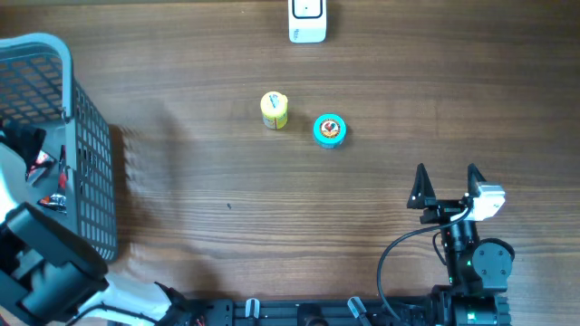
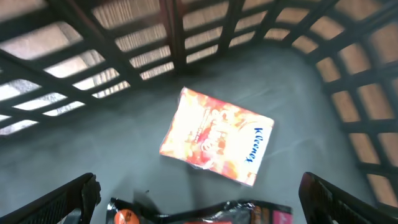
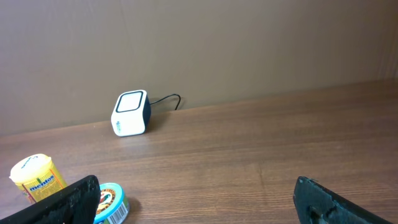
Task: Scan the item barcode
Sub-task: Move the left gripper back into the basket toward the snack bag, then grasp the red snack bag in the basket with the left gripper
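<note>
Left claw (image 2: 199, 186) is hanging with its fingers spread wide and empty inside the dark grey plastic mesh basket (image 1: 91, 172) at 9 o'clock, over the orange-and-white "Kleenex" tissue pack (image 2: 214, 144) lying flat on its floor. Right claw (image 1: 447, 177) at 4 o'clock is gaping empty too. White cube scanner (image 1: 307, 20) is sitting at 12 o'clock, yellow "mentos" tub (image 1: 274, 110) and teal round tin (image 1: 329, 129) mid-table.

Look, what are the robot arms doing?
The left gripper is down inside the basket, open above a Kleenex pack, holding nothing. The right gripper hangs open and empty over the table. A yellow Mentos bottle and a teal tin stand apart from the white scanner. Nothing is being scanned yet.
</note>
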Robot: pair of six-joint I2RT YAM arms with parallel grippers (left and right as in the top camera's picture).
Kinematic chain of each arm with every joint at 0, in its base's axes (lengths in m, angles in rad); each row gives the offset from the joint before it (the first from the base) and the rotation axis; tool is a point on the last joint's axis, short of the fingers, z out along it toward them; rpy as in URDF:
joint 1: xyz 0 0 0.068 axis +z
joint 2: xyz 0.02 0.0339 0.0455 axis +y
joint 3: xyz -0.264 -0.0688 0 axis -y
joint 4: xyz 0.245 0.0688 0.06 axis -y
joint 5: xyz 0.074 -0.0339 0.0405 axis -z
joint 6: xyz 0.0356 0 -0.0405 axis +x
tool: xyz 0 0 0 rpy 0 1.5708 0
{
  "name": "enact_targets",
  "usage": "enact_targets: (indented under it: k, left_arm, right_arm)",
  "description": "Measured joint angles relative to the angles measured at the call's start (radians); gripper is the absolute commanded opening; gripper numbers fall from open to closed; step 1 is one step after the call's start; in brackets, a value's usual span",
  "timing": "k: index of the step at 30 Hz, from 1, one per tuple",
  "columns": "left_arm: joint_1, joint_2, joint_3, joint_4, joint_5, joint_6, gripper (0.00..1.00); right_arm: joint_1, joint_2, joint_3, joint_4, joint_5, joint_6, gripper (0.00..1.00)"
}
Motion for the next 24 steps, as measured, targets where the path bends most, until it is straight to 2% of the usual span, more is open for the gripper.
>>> enact_targets:
  k: [24]
  left_arm:
    - [0.0,0.149,0.0,0.122,-0.009,0.072,1.0]
  right_arm:
    - [0.0,0.0,0.0,0.0,0.0,0.0,1.0]
